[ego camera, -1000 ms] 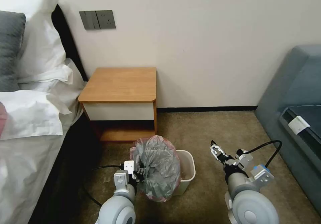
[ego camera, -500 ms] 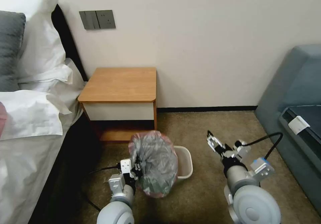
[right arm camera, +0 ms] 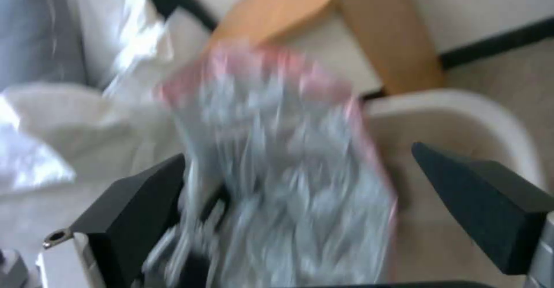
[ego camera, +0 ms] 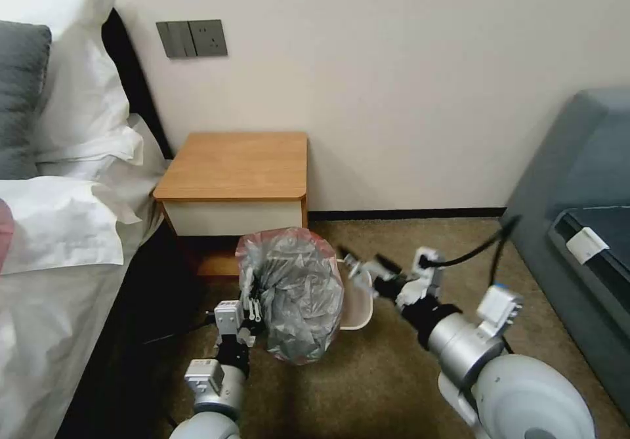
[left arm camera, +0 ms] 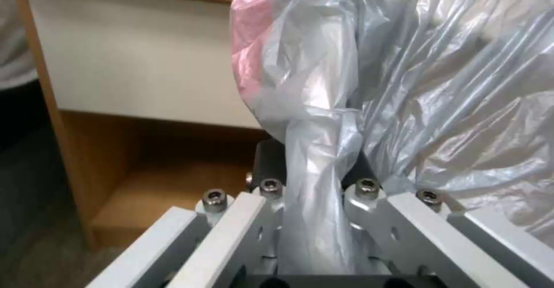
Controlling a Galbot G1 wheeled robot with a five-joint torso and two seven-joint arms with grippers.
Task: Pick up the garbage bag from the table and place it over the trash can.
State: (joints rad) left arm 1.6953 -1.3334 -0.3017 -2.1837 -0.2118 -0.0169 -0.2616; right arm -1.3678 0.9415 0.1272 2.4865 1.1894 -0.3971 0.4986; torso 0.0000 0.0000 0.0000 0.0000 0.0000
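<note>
The left end effector (ego camera: 251, 310) pinches a fold of the bag (ego camera: 293, 294) just beside the bin (ego camera: 357, 309), while the right end effector (ego camera: 359, 270), spread wide, nears its far side; a thin grip may slip.

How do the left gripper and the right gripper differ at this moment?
The left gripper is shut on a bunched fold of the garbage bag, holding it up beside the trash can; the right gripper holds nothing. The left jaws are closed; the right jaws stand wide apart, facing the bag. Both are raised, near the can.
</note>
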